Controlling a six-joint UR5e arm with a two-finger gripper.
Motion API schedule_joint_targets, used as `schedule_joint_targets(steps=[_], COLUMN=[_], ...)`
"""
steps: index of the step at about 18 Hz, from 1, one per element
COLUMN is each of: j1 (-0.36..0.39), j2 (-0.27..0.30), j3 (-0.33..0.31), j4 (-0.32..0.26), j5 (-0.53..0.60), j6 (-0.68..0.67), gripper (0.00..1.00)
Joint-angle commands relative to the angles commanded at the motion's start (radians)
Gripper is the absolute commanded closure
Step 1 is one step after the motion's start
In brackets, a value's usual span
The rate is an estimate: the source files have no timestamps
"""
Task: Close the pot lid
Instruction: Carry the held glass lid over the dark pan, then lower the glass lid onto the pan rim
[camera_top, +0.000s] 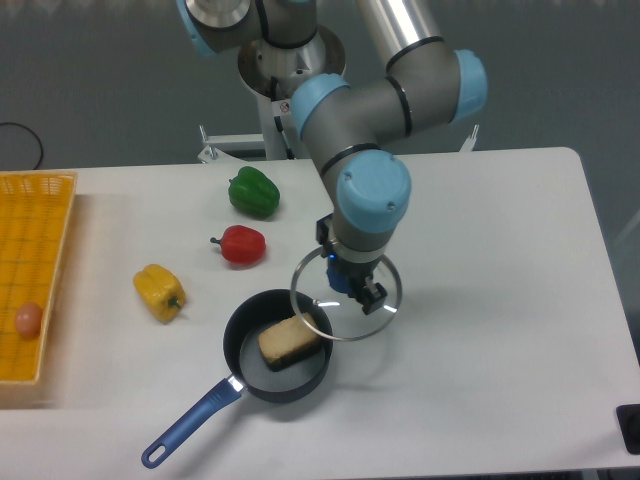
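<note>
Lid (345, 300) held above pot's right edge.
Gripper (348, 278) clamped on blue knob; glass disc partly overlapping pot (277, 346), uncovered, holding tan block (289, 343); blue handle toward front left of worktop (500, 300).

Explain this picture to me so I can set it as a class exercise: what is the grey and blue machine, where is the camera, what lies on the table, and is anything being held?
There is one picture, taken by a fixed camera looking down at a white table. The grey machine with blue joints is a robot arm. Its tip carries a two-finger gripper, a simple hand. It appears to grip the blue knob of a round glass lid, holding it beside and partly over a small black pot with a long blue handle. The pot is uncovered and contains a pale yellowish block. Also on the table: a green pepper, a red pepper, a yellow pepper, and at the left edge a yellow basket holding a small pinkish object.
</note>
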Motion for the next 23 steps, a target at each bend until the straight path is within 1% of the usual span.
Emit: schedule_joint_targets(steps=[8, 15, 19, 23], j1=[-0.057, -0.106, -0.121, -0.135], j2=[-0.012, -0.046, -0.055, -0.063], j3=[0.014, 0.048, 0.048, 0.049], j4=[0.002, 0.002, -0.009, -0.008], j5=[0.002, 0.003, 0.005, 0.005], j6=[-0.077, -0.156, -0.186, -0.210], gripper=[0.40, 0.41, 0.41, 0.41])
